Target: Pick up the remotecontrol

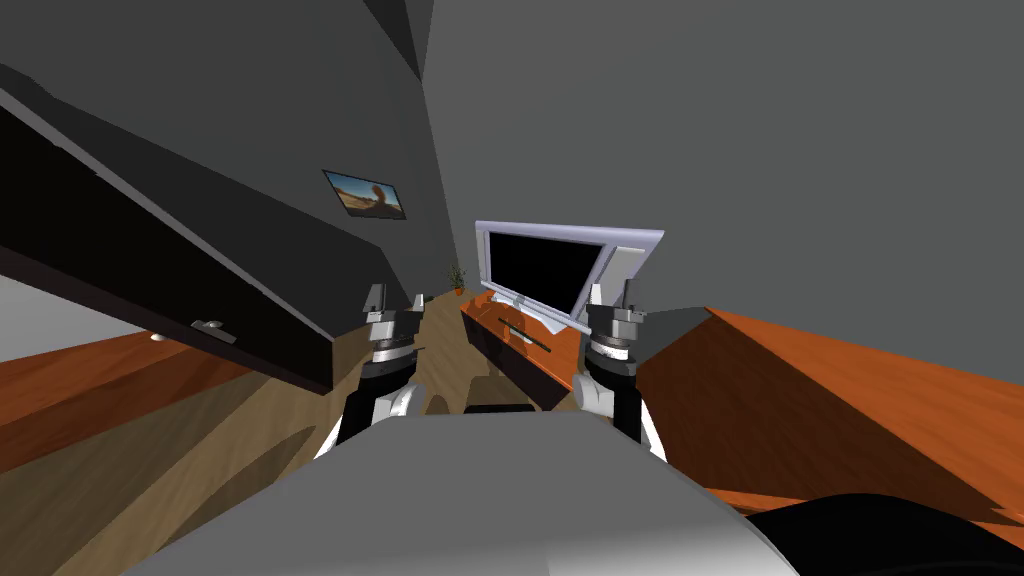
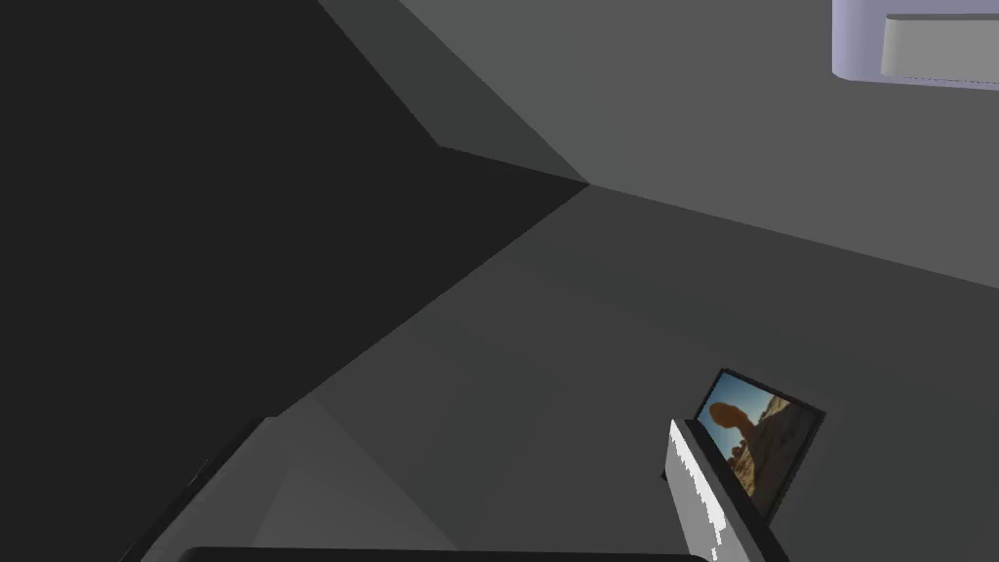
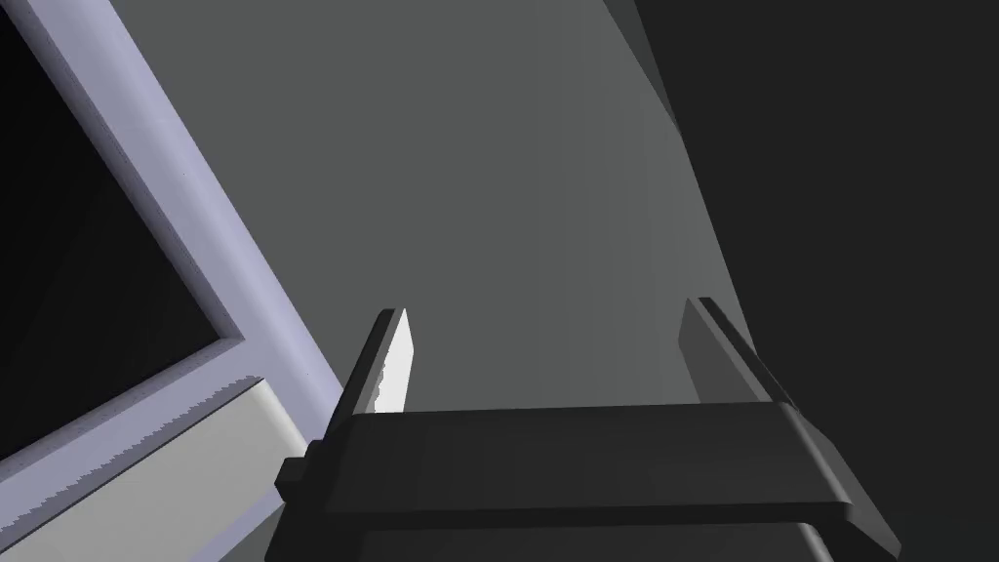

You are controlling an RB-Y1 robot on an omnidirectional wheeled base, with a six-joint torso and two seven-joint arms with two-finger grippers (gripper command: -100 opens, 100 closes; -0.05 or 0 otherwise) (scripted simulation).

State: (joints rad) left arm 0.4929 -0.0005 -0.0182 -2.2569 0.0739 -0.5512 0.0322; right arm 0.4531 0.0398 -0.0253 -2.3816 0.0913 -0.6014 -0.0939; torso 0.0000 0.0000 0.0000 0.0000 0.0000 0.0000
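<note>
We are approaching: left gripper (image 1: 394, 298) and right gripper (image 1: 611, 295) raised, jaws released, empty. Ahead, a slim dark bar, likely the remote control (image 1: 526, 336), is lying near the front edge of the orange wooden desk (image 1: 562, 352), before the grey-framed television (image 1: 540, 268); next, closing in.

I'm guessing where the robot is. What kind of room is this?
Probably a living room: a flat, grey-framed television on a long orange-brown wooden cabinet, and a framed desert picture on the grey wall.
</note>
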